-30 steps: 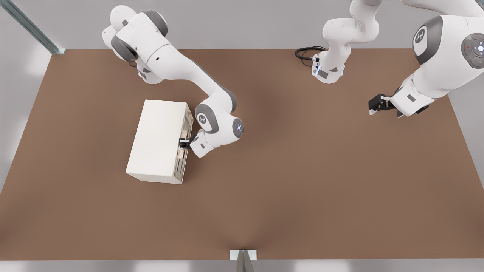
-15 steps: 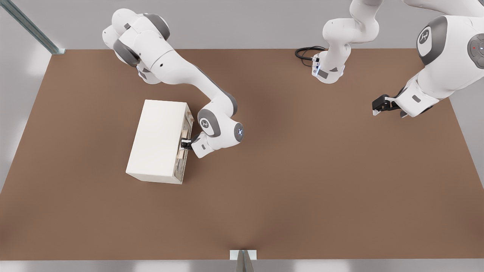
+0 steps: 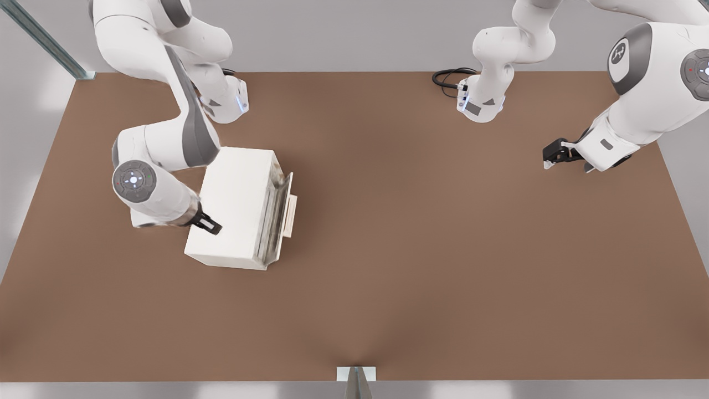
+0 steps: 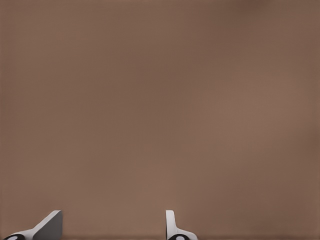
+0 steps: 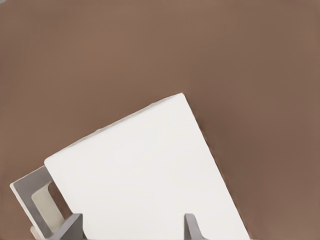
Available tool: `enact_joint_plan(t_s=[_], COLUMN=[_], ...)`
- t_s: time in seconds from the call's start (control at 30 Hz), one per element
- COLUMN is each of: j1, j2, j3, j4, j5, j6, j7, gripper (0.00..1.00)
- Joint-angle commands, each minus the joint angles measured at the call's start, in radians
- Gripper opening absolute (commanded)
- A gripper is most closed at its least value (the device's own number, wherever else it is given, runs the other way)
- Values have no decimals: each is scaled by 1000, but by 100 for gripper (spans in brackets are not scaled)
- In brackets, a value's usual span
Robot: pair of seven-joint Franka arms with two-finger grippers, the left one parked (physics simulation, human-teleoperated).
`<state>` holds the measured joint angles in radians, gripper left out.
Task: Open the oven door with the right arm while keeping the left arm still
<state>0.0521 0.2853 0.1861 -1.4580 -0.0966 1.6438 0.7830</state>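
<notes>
Oven door (image 3: 278, 217) ajar, apart from gripper (image 3: 210, 224).

White right arm (image 3: 166, 138) with grey joint covers, black tool (image 3: 209, 224).

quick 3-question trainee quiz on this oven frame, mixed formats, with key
1. True or false: the oven door is shut flush against the oven.
2. The working hand is: A) on the door handle B) over the oven's top C) on the table.
3. Fill in: the hand's fingers are ____.

Key: 1 false, it is tilted ajar. 2 B. 3 open, holding nothing.
</notes>
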Motion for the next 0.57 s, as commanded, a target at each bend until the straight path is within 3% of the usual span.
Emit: enact_joint_plan(t_s=[0.0, 0.1, 0.23, 0.33, 0.53], j1=[-35, -51, -51, -55, -55], j2=[-34, -98, -69, 41, 49], j3=[-7, -73, -76, -77, -76], j4=[17, -10, 42, 173, 180], j5=[-31, -15, -6, 6, 1], j6=[56, 44, 1, -48, -47], j7=[-709, -712, -712, -712, -712], gripper=[100, 100, 100, 100, 100])
